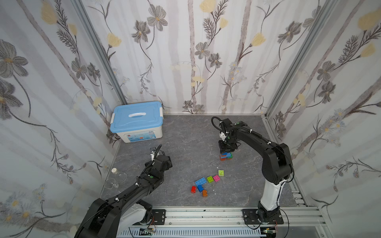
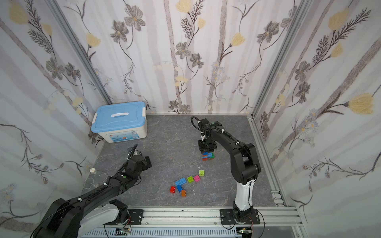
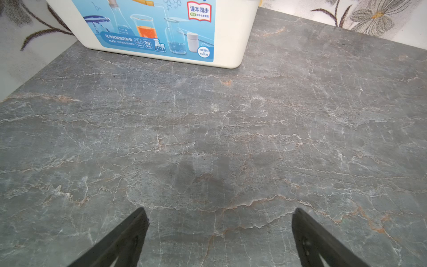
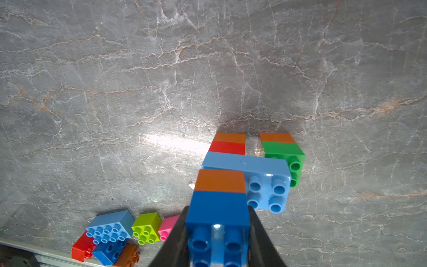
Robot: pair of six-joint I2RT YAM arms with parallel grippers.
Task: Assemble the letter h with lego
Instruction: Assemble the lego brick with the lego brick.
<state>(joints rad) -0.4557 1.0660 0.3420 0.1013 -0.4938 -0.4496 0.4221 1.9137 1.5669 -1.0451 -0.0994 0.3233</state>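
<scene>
Far left, a flask sits by the wall, and the box is in the back corner. The left gripper hovers over bare table near the box, fingers wide apart, nothing in them. Mid-table there's a loose bunch of bricks: light-blue, lime, pink, red, blue, orange. Further right and back, the build stands on two legs bridged by a light-blue brick. The right gripper is clamped on the blue brick topping it.

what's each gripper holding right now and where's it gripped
The right gripper clamps the dark blue brick by its opposite side walls; the left gripper is open and empty.
</scene>
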